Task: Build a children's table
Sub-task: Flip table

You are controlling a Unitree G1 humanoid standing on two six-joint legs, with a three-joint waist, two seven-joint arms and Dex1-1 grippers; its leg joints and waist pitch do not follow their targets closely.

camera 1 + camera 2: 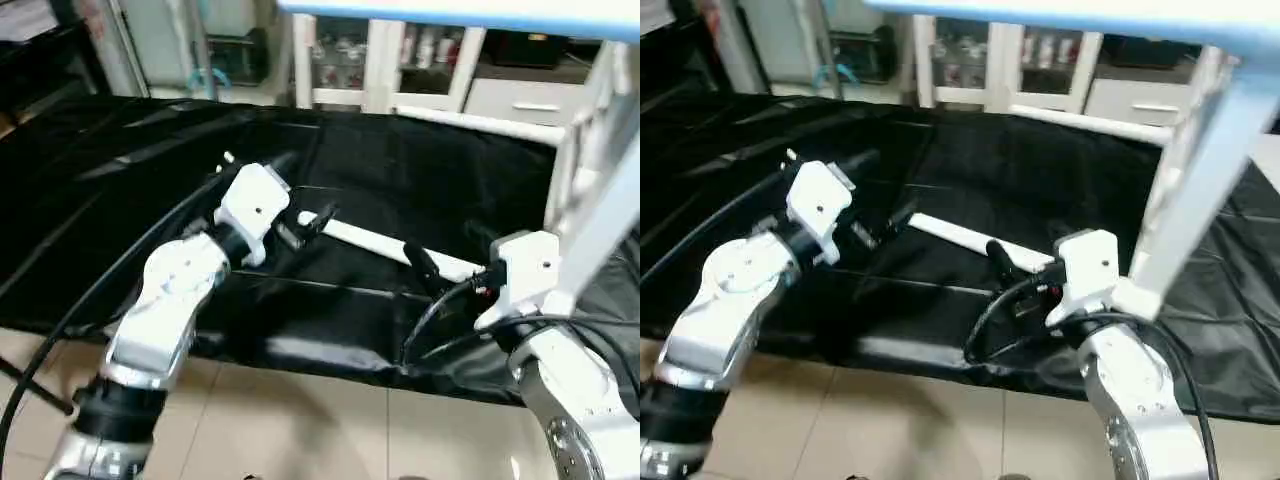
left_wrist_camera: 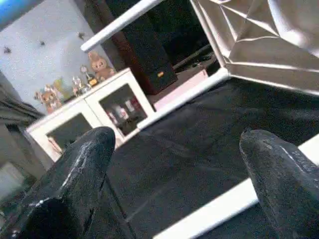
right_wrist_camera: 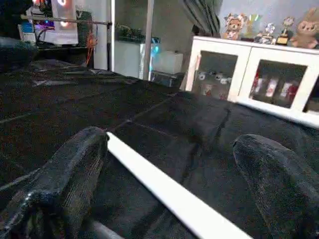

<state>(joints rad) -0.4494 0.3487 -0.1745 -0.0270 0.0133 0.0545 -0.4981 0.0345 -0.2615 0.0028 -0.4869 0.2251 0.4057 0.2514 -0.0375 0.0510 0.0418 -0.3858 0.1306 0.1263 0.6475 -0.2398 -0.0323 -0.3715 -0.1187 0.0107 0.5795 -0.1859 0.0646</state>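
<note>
Left eye view: loose leg (image 1: 390,248) lying flat on black-covered work surface (image 1: 120,200), betw the two grippers.
Leg axis: long axis running across the cover, one end by left gripper (image 1: 305,228), other end by right gripper (image 1: 440,275); which end is the tapered tip, can't tell.
Left gripper state: fingers (image 2: 75,174) standing wide apart, holding nothing; leg crossing just ahead of them in left wrist view.
Right gripper state: fingers (image 3: 70,174) also spread wide, empty; leg (image 3: 164,191) passing betw the two tips in right wrist view, touching or not can't tell.
Tabletop: white tabletop (image 1: 450,20) standing on its edge beside right gripper, ribbed underside (image 2: 269,45) showing in left wrist view.
Fitted legs: at least one fitted leg (image 1: 1200,170) sticking out sideways from the upright tabletop.
Handling (judgement): leg looking like hollow plastic, so prob light, stiff, smooth and round, likely rolling or slipping if pinched off-centre.
Grip spot (judgement): taking it across the round shaft, nearer mid-length, jaws square to the axis.
Tabletop handling (judgement): big, rigid, awkward; prob shifting if pushed during insertion.
Background: white glass-door cabinet (image 1: 400,60) behind the surface.
</note>
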